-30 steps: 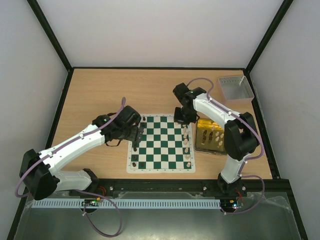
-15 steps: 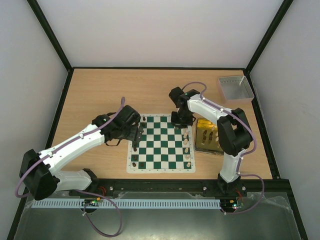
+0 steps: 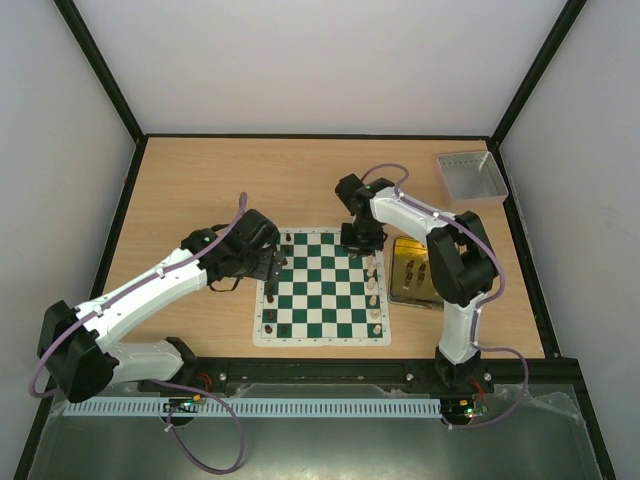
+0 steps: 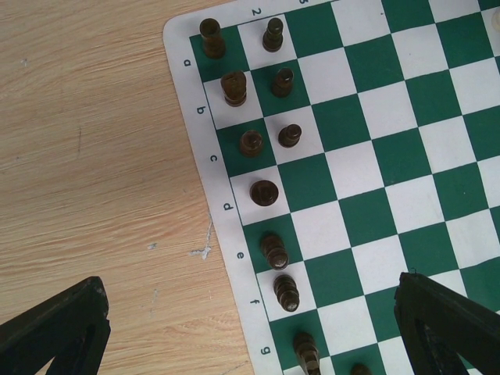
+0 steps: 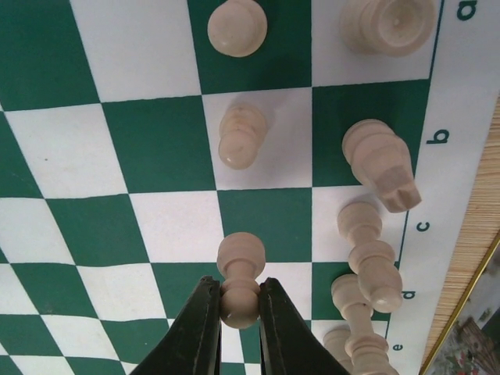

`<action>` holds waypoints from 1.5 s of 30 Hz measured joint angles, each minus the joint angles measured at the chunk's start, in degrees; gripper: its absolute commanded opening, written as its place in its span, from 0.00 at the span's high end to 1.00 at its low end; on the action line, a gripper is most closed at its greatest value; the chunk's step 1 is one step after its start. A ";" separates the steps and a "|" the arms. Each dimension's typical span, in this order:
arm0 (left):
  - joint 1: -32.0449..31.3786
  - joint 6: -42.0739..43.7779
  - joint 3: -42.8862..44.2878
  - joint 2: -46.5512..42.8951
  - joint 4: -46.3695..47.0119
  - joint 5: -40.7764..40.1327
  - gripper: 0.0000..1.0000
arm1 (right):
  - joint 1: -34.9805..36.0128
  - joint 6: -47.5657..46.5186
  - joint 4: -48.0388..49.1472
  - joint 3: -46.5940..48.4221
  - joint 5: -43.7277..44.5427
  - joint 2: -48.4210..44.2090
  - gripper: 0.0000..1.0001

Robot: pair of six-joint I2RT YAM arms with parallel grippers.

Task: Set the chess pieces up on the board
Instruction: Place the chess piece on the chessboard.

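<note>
The board [image 3: 322, 288] of green and white squares lies at the table's middle. Black chess pieces [image 4: 264, 192] stand in its left columns, cream ones [image 3: 373, 285] along its right edge. My right gripper [image 5: 237, 291] is shut on the head of a cream pawn [image 5: 241, 258], held just above the board [image 5: 156, 141] beside the other cream pieces [image 5: 376, 160]; from above it hangs over the far right corner [image 3: 361, 238]. My left gripper [image 4: 250, 287] is open wide over the board's left edge [image 4: 223, 180], straddling black pieces and holding nothing.
A translucent yellow tray [image 3: 412, 290] with more cream pieces lies just right of the board, partly under the right arm. A small grey tray [image 3: 470, 176] sits at the far right corner. Black frame posts and white walls enclose the table.
The right gripper has shifted a little left over the board's far right corner with the pawn, its elbow swinging left. The left arm has barely moved.
</note>
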 measured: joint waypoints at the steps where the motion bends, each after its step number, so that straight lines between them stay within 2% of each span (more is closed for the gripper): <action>1: 0.00 0.00 0.00 -0.02 0.00 0.00 0.01 | 0.00 0.00 0.00 0.00 0.09 0.20 0.90; 34: 0.00 0.00 0.00 -0.20 0.02 0.02 0.01 | 0.00 -0.02 0.15 -1.38 -0.50 1.90 0.87; 45: 0.00 0.00 0.00 -0.20 0.17 0.04 0.01 | 0.00 -0.20 0.17 -1.42 -0.96 2.03 0.80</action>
